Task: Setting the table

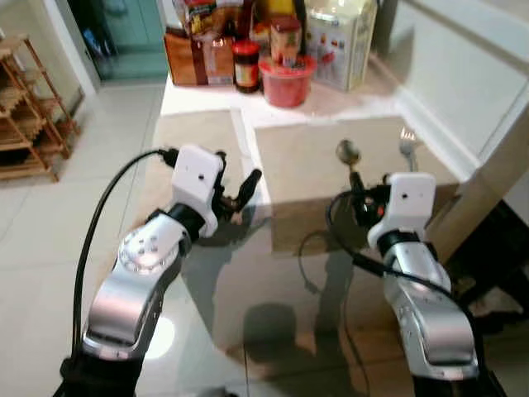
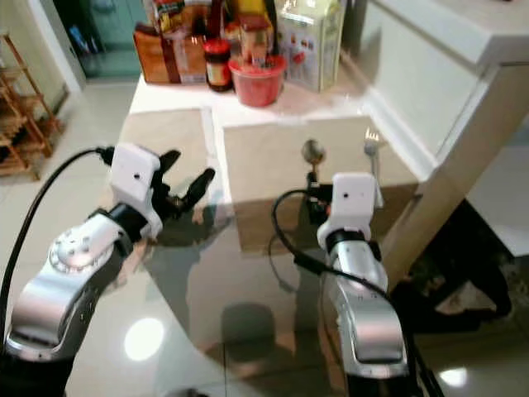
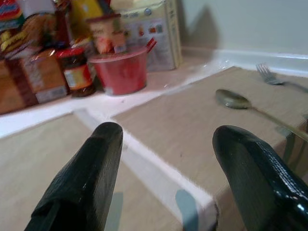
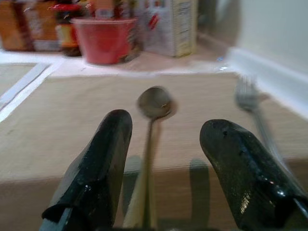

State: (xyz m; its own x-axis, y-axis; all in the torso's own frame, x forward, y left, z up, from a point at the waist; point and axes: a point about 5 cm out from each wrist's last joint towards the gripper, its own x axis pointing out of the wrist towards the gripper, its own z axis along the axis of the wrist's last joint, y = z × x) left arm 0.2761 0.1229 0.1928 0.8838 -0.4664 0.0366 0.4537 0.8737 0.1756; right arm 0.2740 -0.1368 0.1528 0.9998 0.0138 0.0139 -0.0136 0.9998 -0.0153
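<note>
Only the spoon bowl shows clearly — handle blurs between right gripper jaws.

On the counter, spoon lies left of fork on a placemat; tub and jars stand behind.

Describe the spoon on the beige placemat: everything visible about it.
The spoon looks like dull, tarnished metal, with a round bowl and a thin straight handle. It lies flat on the beige placemat, bowl pointing toward the red tub and food packages at the back of the table, handle running back toward the robot. A fork lies apart on the same mat, on its right. The right gripper is open, its fingers either side of the handle; whether they touch it cannot be told.
</note>
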